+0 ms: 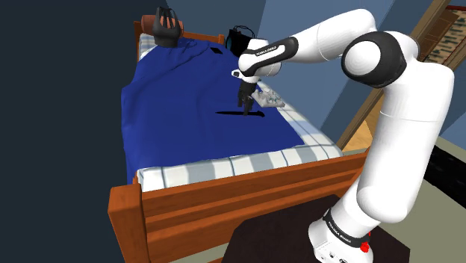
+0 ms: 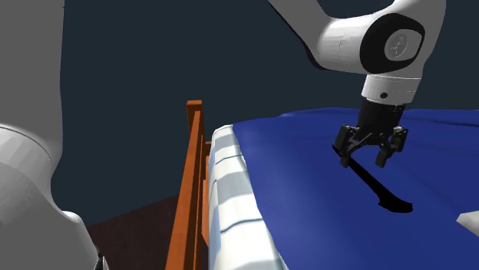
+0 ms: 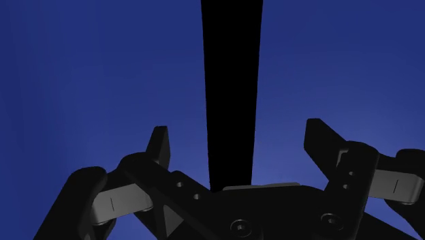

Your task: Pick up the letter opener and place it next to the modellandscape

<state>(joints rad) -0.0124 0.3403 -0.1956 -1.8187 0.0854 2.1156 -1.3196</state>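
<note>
Gripper (image 2: 365,162) hovered w/ fingers spread wide, clasping nothing, directly over the black letter opener (image 3: 231,82); the opener lay on the blue bedspread (image 1: 187,90) near the grey model landscape (image 1: 268,98). Its blade ran betw. the fingers, touching neither.

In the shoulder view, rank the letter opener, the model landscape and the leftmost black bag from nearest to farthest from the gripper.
1. Letter opener, on the blue blanket directly under the gripper.
2. Model landscape, just beside it toward the view's right.
3. Black bag, far off at the headboard, upper left.
</note>
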